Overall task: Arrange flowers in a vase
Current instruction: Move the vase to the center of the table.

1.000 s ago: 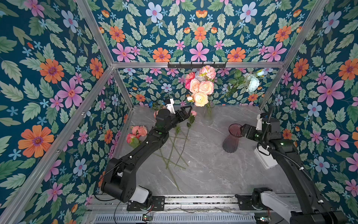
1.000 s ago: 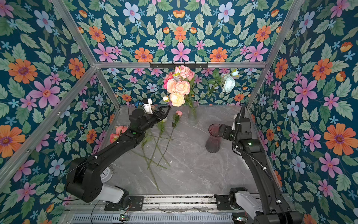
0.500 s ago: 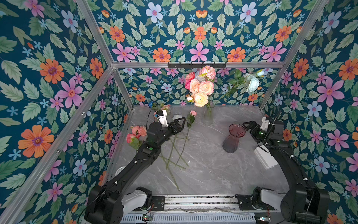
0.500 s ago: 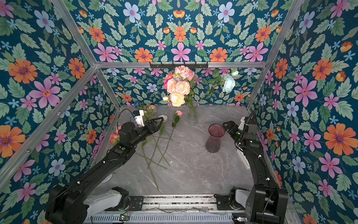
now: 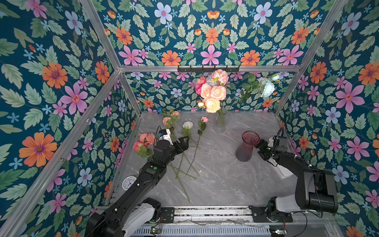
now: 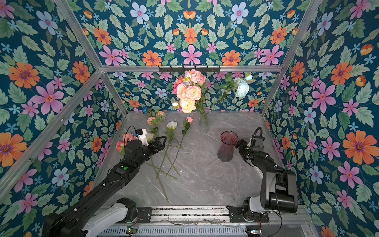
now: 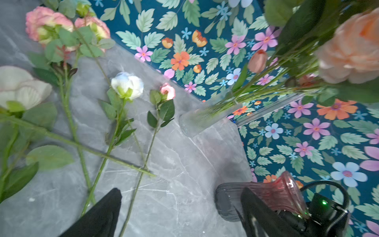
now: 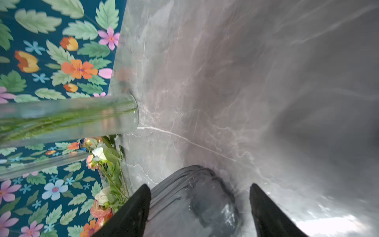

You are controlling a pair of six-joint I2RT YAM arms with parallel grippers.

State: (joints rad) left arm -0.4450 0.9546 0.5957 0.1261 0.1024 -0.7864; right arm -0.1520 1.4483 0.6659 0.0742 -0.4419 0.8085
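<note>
Flowers (image 5: 187,125) lie loose on the table (image 5: 221,180) at left; the left wrist view shows one thin stem (image 7: 133,197) running between the spread fingers (image 7: 98,215) of the left gripper (image 5: 183,143), nothing grasped. At right the purple vase (image 5: 246,147) stands between the parted fingers of the right gripper (image 5: 258,149), and only the right wrist view shows a gap beside one finger (image 8: 270,217).

Loose flowers (image 5: 187,124) lying flat, stems crossed, pink ribbed vase (image 5: 245,147) upright, bouquet (image 5: 213,92) in clear vase (image 5: 220,123) behind

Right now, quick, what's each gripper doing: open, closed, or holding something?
Left gripper: open, empty, above the loose stems.
Right gripper: open, jaws either side of the purple vase, not clamped yet.
</note>
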